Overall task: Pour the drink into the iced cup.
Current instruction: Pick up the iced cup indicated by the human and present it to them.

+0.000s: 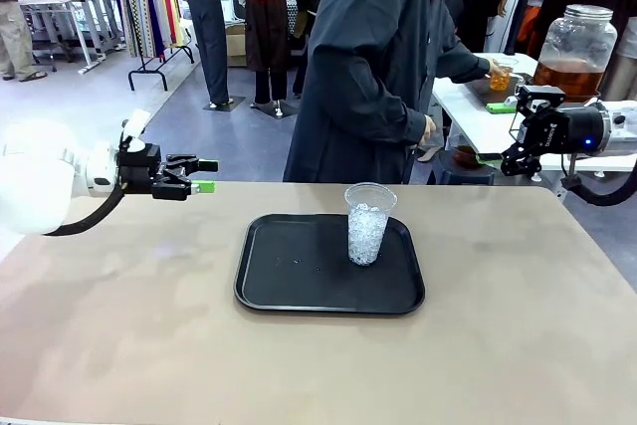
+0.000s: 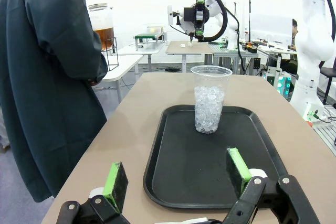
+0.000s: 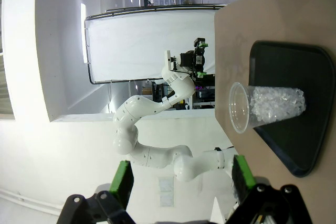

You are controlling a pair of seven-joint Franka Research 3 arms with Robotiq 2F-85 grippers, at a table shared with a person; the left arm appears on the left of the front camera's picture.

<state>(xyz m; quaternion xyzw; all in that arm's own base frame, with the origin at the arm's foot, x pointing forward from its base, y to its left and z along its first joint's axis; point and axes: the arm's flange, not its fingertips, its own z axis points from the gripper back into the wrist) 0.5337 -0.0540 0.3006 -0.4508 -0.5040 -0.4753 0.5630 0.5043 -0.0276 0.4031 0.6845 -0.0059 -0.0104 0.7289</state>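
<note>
The drink sat low in a big lidded glass jar, upright on a white side surface past the far right corner of the main surface, well apart from the iced cup. That cup stood upright on the black tray, mid-surface between the arms. We noted the right gripper hanging near the jar, on its left, fingers spread wide, empty, pointing away from it, so the right arm was nearer. The left gripper hovered at the far left edge, fingers apart, holding nothing. A person's hand held a small amber cup by the jar. We judged the drink had to come leftward to the cup.
</note>
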